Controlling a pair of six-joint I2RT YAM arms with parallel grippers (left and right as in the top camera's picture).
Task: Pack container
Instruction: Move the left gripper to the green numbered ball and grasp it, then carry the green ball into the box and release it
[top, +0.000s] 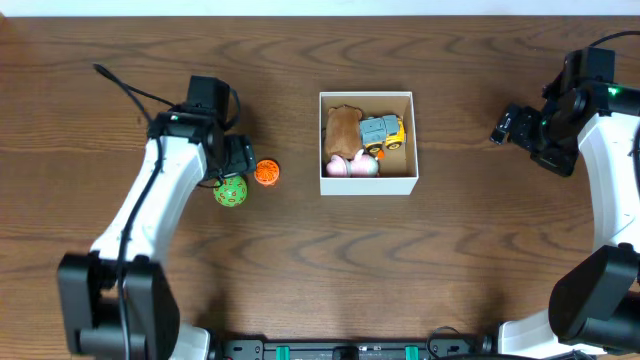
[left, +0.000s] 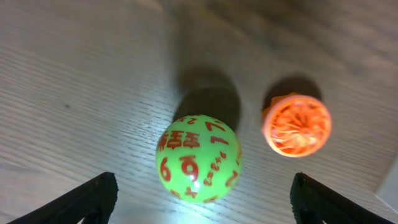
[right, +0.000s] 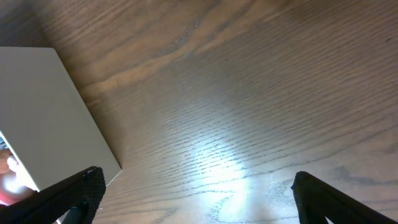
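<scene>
The container (top: 366, 184) is a white-walled square box with a brown inside, at the table's centre. It holds a brown toy, a grey and yellow truck and a pink toy. Its white wall shows in the right wrist view (right: 43, 112). A green ball with red numbers (top: 230, 191) (left: 198, 159) and an orange round toy (top: 266, 172) (left: 296, 124) lie on the table left of the box. My left gripper (top: 236, 170) (left: 202, 205) is open above the green ball, which lies between its fingers. My right gripper (top: 505, 126) (right: 196, 199) is open and empty, right of the box.
A black cable (top: 130, 90) runs along the left arm. The wood table (top: 450, 260) stretches in front of the box and to the right arm.
</scene>
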